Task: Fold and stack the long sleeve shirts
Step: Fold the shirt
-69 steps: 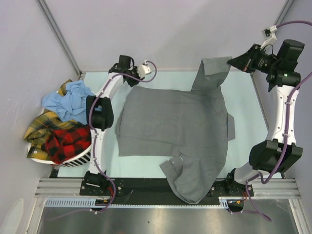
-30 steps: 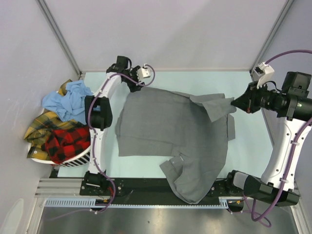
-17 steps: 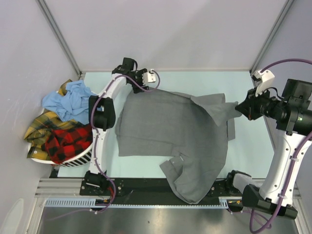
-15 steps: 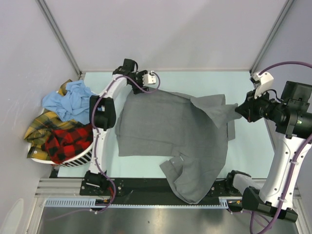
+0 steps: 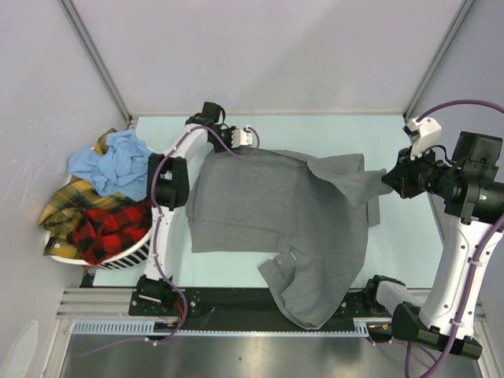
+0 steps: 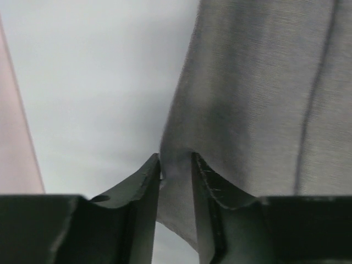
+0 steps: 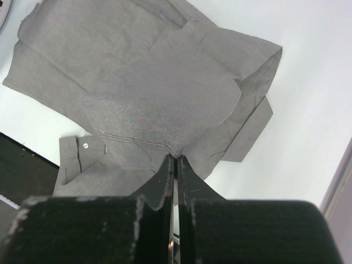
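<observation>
Left jaws nearly closed, closing around the far-left corner of the plain mid-grey collared long sleeve shirt (image 5: pixel 276 205). In the left wrist view the cloth edge sits between the black fingertips (image 6: pixel 149 173). Right jaws shut tight on a grey sleeve (image 7: pixel 165 104), lifted off the pale green surface (image 5: pixel 402 236) at the shirt's right side. The shirt body lies spread flat mid-surface, and one end hangs over the near edge onto the black rail (image 5: pixel 228 299).

Step in hand looks like folding that sleeve in over the body. To do it well:
- Close the left pinch and keep it steady so the body doesn't drag.
- Carry the sleeve straight inward and low, and lay it flat with no bunching.
- Let go only once the cloth is down.
- The overhanging end needs tidying later.

Light blue shirt (image 5: pixel 110 161), yellow plaid shirt (image 5: pixel 63 206) and red-and-black plaid shirt (image 5: pixel 106 230) are heaped in the white slotted plastic basket (image 5: pixel 126 258), far left and well apart.

Changes: a couple of seconds back the sleeve was stretched out to the far-right corner, and now it's doubled over the shoulder area. The left jaws have slid right along the far edge.
</observation>
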`<action>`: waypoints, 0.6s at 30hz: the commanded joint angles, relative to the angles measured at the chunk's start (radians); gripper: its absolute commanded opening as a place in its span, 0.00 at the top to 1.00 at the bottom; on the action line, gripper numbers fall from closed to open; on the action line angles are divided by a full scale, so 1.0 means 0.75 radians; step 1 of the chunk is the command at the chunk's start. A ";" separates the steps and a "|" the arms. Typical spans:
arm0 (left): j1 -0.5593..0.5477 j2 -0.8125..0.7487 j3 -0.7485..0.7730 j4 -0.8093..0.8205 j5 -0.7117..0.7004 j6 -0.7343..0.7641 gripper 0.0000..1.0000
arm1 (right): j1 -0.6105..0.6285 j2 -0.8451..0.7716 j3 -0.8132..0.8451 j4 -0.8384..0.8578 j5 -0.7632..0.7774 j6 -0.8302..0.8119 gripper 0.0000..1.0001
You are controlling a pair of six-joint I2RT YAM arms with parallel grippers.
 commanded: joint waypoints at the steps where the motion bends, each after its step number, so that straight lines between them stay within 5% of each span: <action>1: -0.002 -0.152 -0.081 -0.048 0.028 0.043 0.71 | -0.001 0.028 0.039 -0.204 -0.018 0.019 1.00; 6: -0.004 -0.219 -0.144 -0.062 -0.013 -0.004 0.99 | -0.013 0.036 0.066 -0.206 -0.024 0.013 1.00; 18: -0.015 -0.491 -0.438 -0.089 -0.058 -0.045 1.00 | -0.003 -0.074 0.068 -0.208 0.066 0.068 1.00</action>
